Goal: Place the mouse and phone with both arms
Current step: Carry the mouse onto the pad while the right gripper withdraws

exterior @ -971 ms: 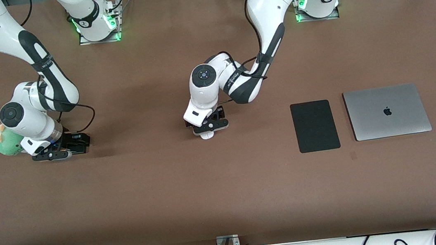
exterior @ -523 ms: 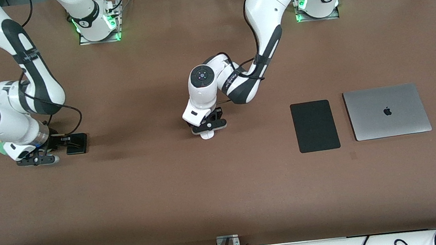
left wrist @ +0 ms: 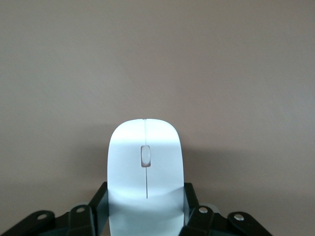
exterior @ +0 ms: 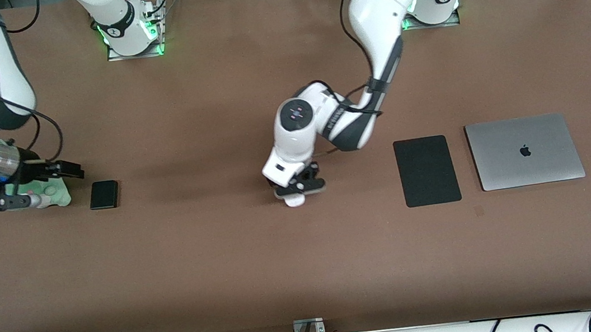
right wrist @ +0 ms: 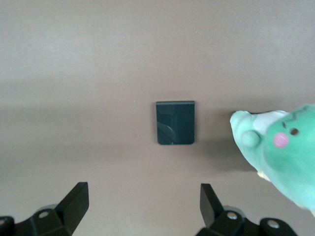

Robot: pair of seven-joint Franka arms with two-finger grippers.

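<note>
Left gripper [exterior: 299,189]: the fingers [left wrist: 191,204] are closed against the two long sides of the mouse [left wrist: 145,167], gripping its rear half. The front of the mouse, with the scroll button and thin grey centre line, projects forward from between the fingers. In the front view the mouse [exterior: 295,200] shows just below the gripper, over the middle of the worktop [exterior: 262,260]. Whether it is touching the surface or slightly raised cannot be determined.

Handling, mouse: judged a light, rigid plastic shell with smooth, curved flanks. Slip risk is moderate, since the sides taper away from the pads. The present hold across the width, centred on the grey line, appears sound. A grip set nearer the widest part would resist twisting better.

Right gripper [exterior: 17,197]: the fingers [right wrist: 74,202] stand wide apart and hold nothing. The phone [right wrist: 175,122] lies flat on the worktop ahead of the fingertips, roughly on the centre line between them and clear of both. The front view shows the phone [exterior: 104,194] toward the right arm's end of the worktop. A green plush toy [exterior: 48,192] sits just beside the gripper.

Handling, phone: judged a stiff, thin, glossy slab, heavier for its size than the mouse. Its low profile leaves little edge to take. The fingers should close across the shorter width, low against the worktop. The screen face could be scratched if a tip lands on it.
</note>
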